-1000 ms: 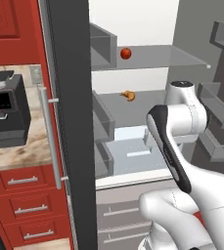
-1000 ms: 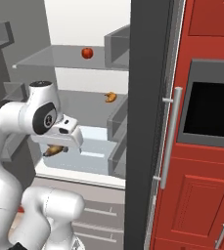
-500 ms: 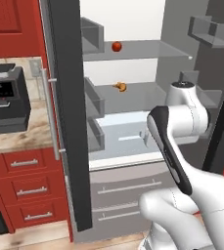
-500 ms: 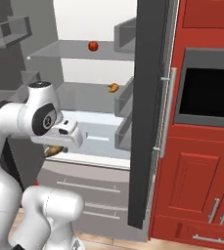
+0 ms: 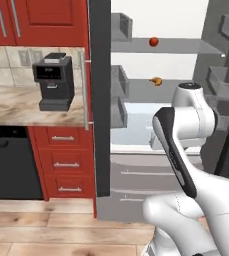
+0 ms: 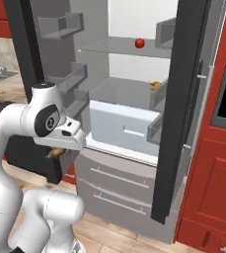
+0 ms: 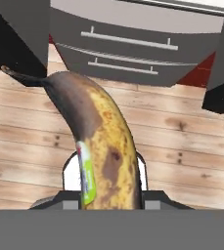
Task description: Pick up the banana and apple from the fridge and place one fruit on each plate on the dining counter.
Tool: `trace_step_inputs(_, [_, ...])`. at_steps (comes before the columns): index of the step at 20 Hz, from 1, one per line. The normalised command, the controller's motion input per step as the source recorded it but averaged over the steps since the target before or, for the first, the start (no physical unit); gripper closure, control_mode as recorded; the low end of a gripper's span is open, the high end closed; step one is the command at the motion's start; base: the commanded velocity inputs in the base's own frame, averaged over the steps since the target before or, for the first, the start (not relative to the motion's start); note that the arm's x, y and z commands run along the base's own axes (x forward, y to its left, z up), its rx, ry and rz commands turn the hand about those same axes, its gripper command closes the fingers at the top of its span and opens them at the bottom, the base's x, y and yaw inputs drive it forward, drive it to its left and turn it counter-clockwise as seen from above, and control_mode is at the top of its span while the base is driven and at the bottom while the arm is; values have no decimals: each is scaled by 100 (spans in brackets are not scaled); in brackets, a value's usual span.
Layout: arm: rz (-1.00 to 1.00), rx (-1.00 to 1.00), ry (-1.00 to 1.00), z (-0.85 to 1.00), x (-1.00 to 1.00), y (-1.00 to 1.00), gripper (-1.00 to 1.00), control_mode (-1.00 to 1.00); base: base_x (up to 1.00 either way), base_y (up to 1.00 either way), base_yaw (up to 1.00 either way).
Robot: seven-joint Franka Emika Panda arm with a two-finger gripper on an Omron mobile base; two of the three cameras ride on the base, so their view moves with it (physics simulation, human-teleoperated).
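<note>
We are a white robot arm holding a spotted yellow banana with a brown-black stem end [image 7: 101, 146] in our claw [image 7: 103, 193], which is closed narrowly around the fruit's lower end. In the hand view the banana runs away from the claw, its dark stem pointing out over a pale wooden plank floor [image 7: 182, 141], with the silver lower drawers [image 7: 133, 44] of the tall dark grey fridge [image 6: 176, 108] beyond it. From the right base view, the claw sits tucked under the arm's white wrist, and a small brownish-yellow patch [image 6: 56, 152] there is probably the banana, though it is too small to be sure.

Well above and beyond the claw, the small round red apple [image 6: 139, 43] sits on a pale grey upper fridge shelf [image 6: 114, 47]. One shelf lower lies an orange-brown lumpy item [image 6: 155, 85]. Off to the claw's left, past the open fridge door [image 5: 100, 100], a black coffee machine [image 5: 55, 80] stands on a marbled counter [image 5: 26, 107].

The grip is near one end of the banana, so we judge that a quick swing or turn of the base could let the long fruit pivot or slip out onto the floor. The open door stands close and could catch the arm as we turn away.
</note>
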Motion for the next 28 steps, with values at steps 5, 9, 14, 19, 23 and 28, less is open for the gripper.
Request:
trace_step_inputs(5, [0,0,0,0,0,0,100,100,-47,-9,67])
trace_step_inputs(9, [0,0,0,0,0,0,100,100,-75,0,70])
trace_step_inputs(14, [0,0,0,0,0,0,100,100,-50,20,68])
trace_step_inputs(19, [0,0,0,0,0,0,100,100,-20,21,63])
trace_step_inputs(23, [0,0,0,0,0,0,100,100,13,24,40])
trace_step_inputs(28, [0,0,0,0,0,0,100,100,3,41,35])
